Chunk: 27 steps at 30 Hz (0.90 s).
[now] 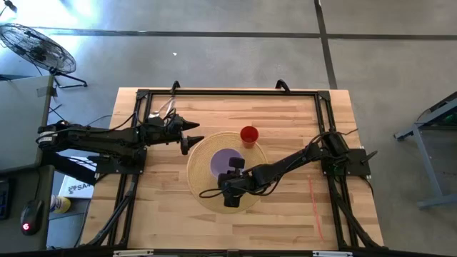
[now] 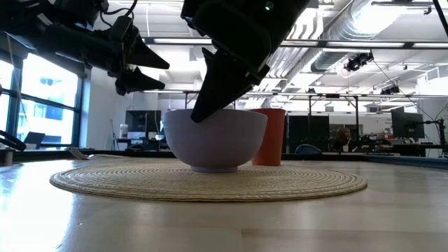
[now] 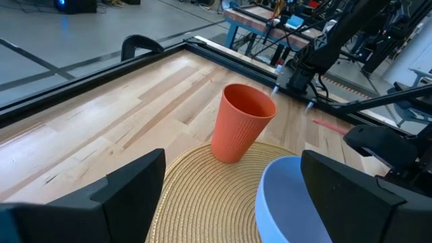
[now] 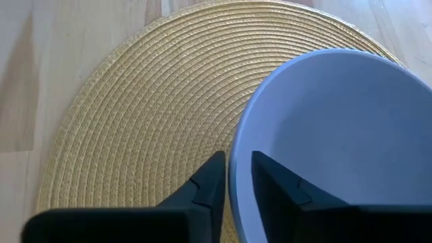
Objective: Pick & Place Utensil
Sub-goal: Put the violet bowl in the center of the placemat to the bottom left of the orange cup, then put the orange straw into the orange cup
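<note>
A pale lavender bowl (image 1: 226,162) stands on its foot in the middle of a round woven placemat (image 1: 203,187). An orange ribbed cup (image 1: 248,135) stands upright on the mat's far edge, behind the bowl (image 2: 214,138) in the low view. My right gripper (image 1: 233,184) is at the bowl's near rim, fingers astride it. My left gripper (image 1: 191,135) hovers open above the mat's far-left edge, clear of everything; its wrist view looks past the open fingers (image 3: 236,202) at the cup (image 3: 240,123) and bowl (image 3: 287,202). No utensil shows plainly. My right gripper (image 4: 236,177) has the bowl's near rim (image 4: 237,158) loosely between its fingers, one finger (image 4: 206,183) outside the wall and one (image 4: 278,181) inside. It comes from above, slanting down from the near right. The bowl sits level on the placemat.
A thin red strip (image 1: 312,196) lies on the bare wood to the right of the mat, beside the right arm's base. A black frame (image 1: 228,92) runs along the table's far edge and sides. Bare wood lies near and left of the mat.
</note>
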### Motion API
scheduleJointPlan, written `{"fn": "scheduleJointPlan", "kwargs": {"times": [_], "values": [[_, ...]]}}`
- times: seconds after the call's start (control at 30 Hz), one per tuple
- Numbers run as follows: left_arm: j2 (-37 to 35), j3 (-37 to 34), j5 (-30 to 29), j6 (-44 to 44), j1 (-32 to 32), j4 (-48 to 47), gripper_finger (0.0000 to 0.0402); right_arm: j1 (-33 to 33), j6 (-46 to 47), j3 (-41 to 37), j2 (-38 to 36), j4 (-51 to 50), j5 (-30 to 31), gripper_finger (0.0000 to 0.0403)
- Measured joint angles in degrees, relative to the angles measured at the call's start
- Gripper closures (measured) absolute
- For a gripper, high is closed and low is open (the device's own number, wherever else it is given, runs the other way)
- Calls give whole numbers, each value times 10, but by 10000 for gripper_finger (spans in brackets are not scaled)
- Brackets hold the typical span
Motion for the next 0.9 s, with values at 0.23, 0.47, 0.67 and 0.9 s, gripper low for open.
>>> {"fn": "scheduleJointPlan", "kwargs": {"times": [0.23, 0.47, 0.67, 0.9], "values": [[0, 0, 0, 0, 0, 0, 62, 2, -1, 0, 0, 0, 0, 289], [0, 0, 0, 0, 0, 0, 62, 15, -26, 2, -9, 21, 28, 247], [0, 0, 1, 0, 0, 0, 62, 40, -31, 2, -43, 21, 66, 213], [0, 0, 1, 0, 0, -6, 62, 102, 14, 2, -98, -15, 59, 191]]}}
